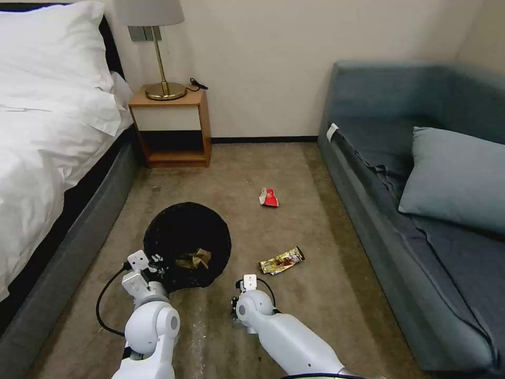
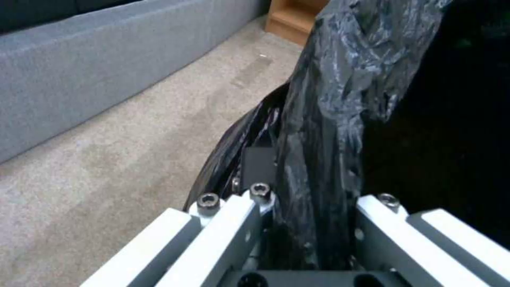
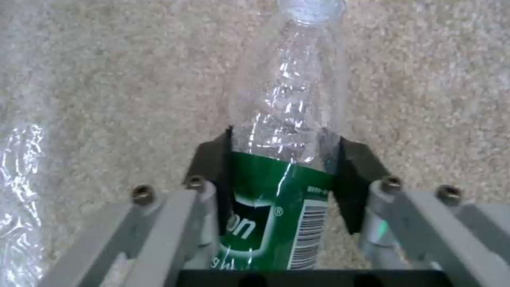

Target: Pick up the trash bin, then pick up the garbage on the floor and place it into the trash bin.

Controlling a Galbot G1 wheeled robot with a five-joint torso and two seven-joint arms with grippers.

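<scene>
- The trash bin (image 1: pixel 187 245) is held up off the carpet (image 1: pixel 294 316) near the bed (image 1: pixel 47 158), toward our left. The left gripper (image 2: pixel 308 223) is clamped on its rim and black liner (image 2: pixel 340 99). A brown paper bag (image 1: pixel 193 258) already lies inside.
- We judge that this hold should be kept firm and the bin mouth level and upward, since the liner looks slippery.
- The right gripper (image 3: pixel 284 175) is low over the carpet just right of the bin. Its black pads (image 3: pixel 212 167) press both sides of the clear bottle (image 3: pixel 289 119) at the green label.
- We judge the step in hand to be lifting the bottle. The thin wall may buckle, so the lift should be slow and carried fully over the bin before release.
- Further right, a gold wrapper (image 1: pixel 282 261) and a red-and-white wrapper (image 1: pixel 269 198) remain on the carpet, well apart.
- Room: the nightstand (image 1: pixel 171 126) with a lamp (image 1: pixel 158 47) stands at the far wall, and the blue sofa (image 1: pixel 421 210) bounds the right.
</scene>
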